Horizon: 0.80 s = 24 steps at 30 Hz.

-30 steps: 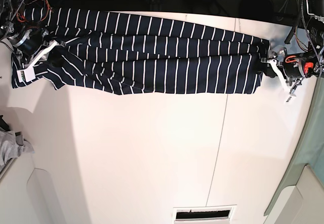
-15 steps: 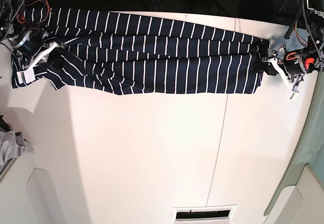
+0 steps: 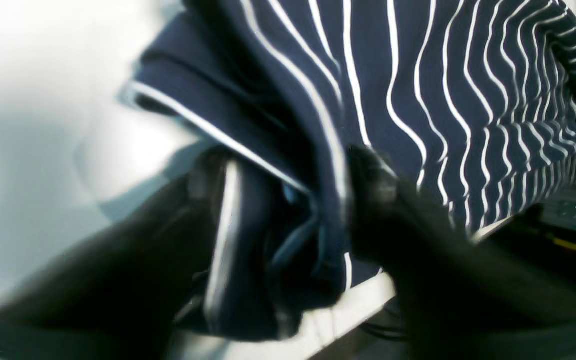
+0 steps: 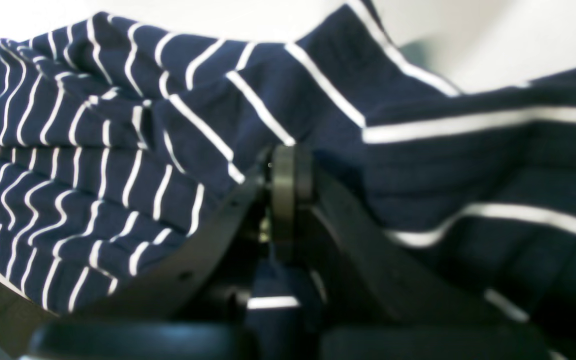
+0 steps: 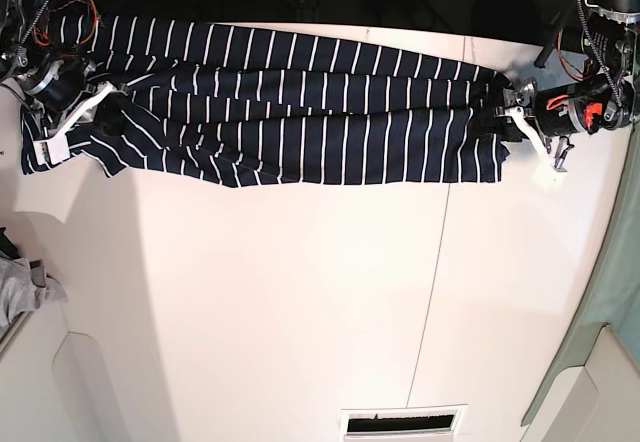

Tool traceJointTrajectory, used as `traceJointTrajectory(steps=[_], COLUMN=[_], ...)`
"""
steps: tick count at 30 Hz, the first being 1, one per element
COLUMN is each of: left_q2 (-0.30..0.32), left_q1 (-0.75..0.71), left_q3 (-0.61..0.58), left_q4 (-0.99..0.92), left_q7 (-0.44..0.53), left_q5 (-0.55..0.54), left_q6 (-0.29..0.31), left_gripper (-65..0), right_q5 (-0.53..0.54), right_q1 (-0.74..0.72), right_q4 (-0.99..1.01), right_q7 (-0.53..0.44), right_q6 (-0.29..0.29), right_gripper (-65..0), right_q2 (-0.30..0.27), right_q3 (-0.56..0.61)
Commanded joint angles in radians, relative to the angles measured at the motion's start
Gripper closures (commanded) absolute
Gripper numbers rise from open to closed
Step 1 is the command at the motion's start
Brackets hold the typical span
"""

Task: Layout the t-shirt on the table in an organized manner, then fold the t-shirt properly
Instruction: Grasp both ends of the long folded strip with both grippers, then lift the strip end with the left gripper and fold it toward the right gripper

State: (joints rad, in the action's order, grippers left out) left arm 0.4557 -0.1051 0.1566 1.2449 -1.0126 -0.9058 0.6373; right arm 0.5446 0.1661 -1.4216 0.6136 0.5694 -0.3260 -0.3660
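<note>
Lying long-axis left to right across the far table (image 5: 300, 292), shirt (image 5: 290, 122): right gripper (image 4: 288, 165) clamped on its left end; left gripper (image 3: 288, 200) straddling right end, grip unclear.

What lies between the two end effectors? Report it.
In the base view, only the t-shirt spans the stretch from the right end effector to the left end effector, lying in long folds along the table's far edge.

Tool (image 4: 288, 172) clamped on striped t-shirt (image 4: 118, 150)
</note>
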Motion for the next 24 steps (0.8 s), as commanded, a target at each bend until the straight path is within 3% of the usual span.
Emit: traceJointTrajectory(steps=[1,2,7,15,24], left_q2=[0.001,-0.002,0.008,0.078,0.074], left_q1=[-0.001,-0.001,0.003,0.008,0.010], left_q3=[-0.002,-0.002,-0.001,0.002,0.002], left_q4=[0.005,0.005,0.006,0.063,0.157], left_q7=[-0.011,-0.001,0.055,0.038,0.014], left_q5=[0.008,0.009,0.012,0.011,-0.032], left_q6=[0.021,0.037,0.061,0.061,0.061], left_gripper=[-8.4,0.0,0.0,0.0,0.0], right_q5=[0.012,0.012,0.012,0.013,0.016], right_q1=[-0.011,-0.010,-0.010,-0.010,-0.010], right_q4=[-0.012,-0.012,-0.012,-0.012,-0.012], right_q7=[-0.019,-0.019,-0.019,-0.019,-0.019], right_q6=[0.003,0.003,0.003,0.003,0.003], right_gripper=[0.0,0.0,0.0,0.0,0.0], right_q2=[-0.015,-0.014,-0.015,-0.015,-0.015], right_q3=[-0.006,-0.006,-0.006,-0.006,-0.006])
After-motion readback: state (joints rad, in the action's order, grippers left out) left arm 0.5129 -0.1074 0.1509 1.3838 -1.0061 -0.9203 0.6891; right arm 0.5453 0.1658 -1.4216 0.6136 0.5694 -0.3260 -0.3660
